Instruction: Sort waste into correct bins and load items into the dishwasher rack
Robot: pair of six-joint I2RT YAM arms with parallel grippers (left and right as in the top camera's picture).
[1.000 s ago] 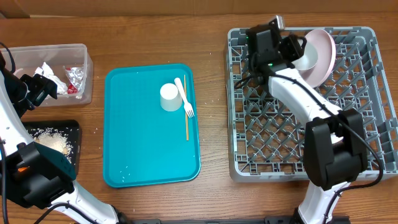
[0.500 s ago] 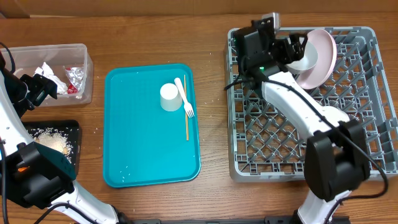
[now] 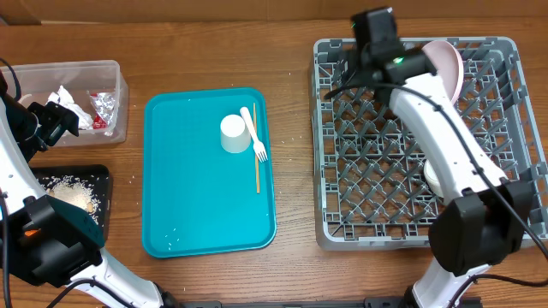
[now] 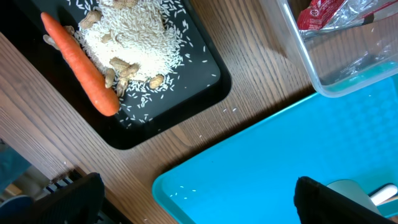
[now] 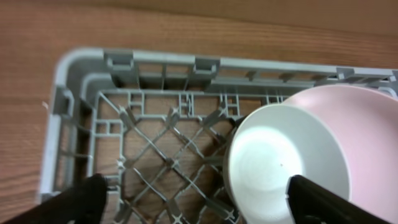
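Grey rack (image 3: pixel 319 145), right side of the overhead view: pink plate (image 3: pixel 452 62) stands at its top edge. Cup (image 3: pixel 233 133), fork (image 3: pixel 256 137) and stick (image 3: pixel 256 175) lie on the teal tray (image 3: pixel 197 205) at centre, so 3 items look left to load, with open room around them.

Left wrist view: carrot (image 4: pixel 79 65) and rice (image 4: pixel 134 37) are in the black tray (image 4: pixel 186 102), so the waste looks sorted. Left gripper (image 4: pixel 199 202) is spread wide and empty.

Right wrist view: right gripper (image 5: pixel 196 202) has its fingers apart, clamping nothing. White bowl (image 5: pixel 280 165) leans on the plate, with the rack wall close at upper left.

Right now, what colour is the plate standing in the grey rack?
The plate is pale pink, clearest in the right wrist view.
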